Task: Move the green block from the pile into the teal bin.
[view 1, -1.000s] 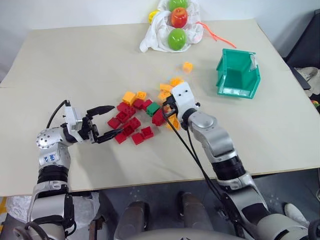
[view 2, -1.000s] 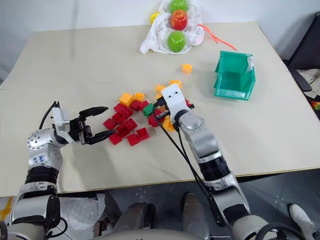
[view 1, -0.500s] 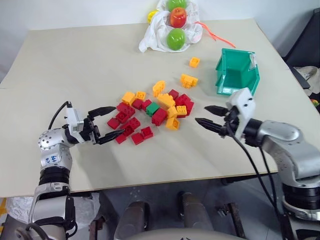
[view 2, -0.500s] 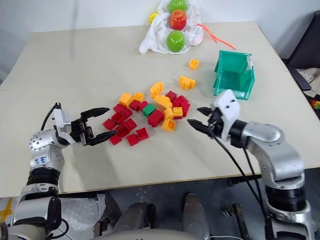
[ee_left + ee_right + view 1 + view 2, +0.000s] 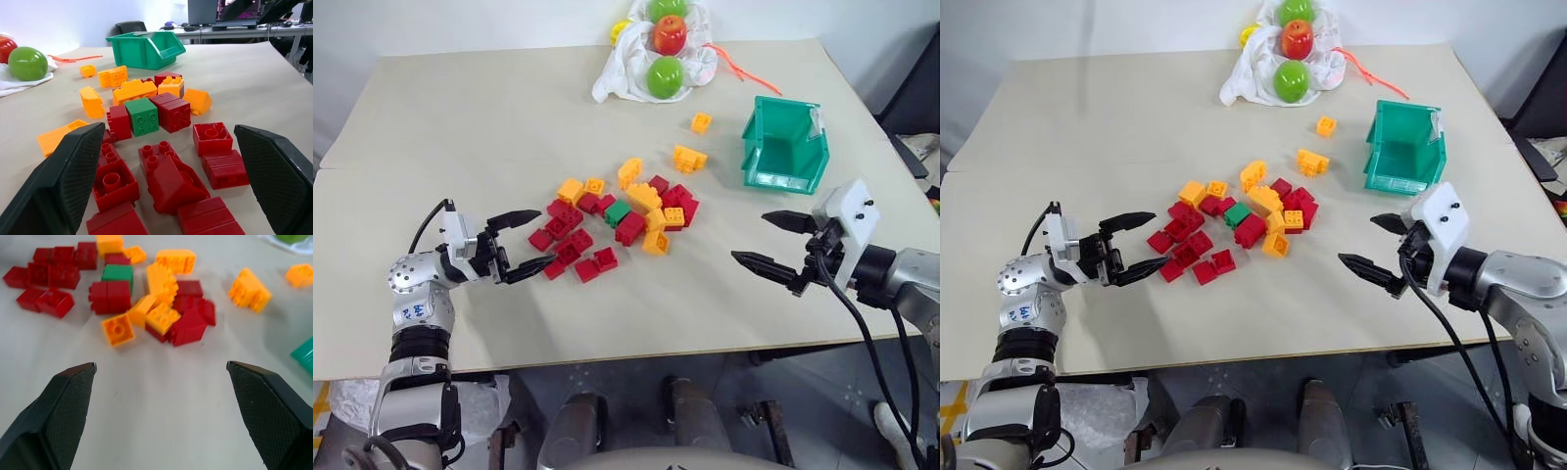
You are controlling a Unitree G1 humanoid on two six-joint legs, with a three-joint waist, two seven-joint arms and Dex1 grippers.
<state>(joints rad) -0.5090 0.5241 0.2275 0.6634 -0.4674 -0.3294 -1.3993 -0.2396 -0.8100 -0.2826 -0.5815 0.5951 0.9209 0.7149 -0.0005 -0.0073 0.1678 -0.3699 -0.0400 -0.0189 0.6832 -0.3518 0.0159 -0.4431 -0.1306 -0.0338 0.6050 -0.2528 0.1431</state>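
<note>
Your green block [image 5: 618, 211] sits among the red and orange bricks of the pile [image 5: 612, 227] at the middle of the table [image 5: 460, 137], untouched. Your teal bin [image 5: 786, 147] stands well apart toward the right, holding nothing visible. Your left gripper [image 5: 524, 242] hangs beside the pile's left edge, fingers spread, gripping nothing. Your right gripper [image 5: 773, 243] hangs right of the pile, near the bin, fingers spread wide and bare

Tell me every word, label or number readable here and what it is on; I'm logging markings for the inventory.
Blue handwriting on the left arm's sticker: too small to read.
White tag on the teal bin: no text legible.
Bricks in the pile: no lettering readable.
</note>
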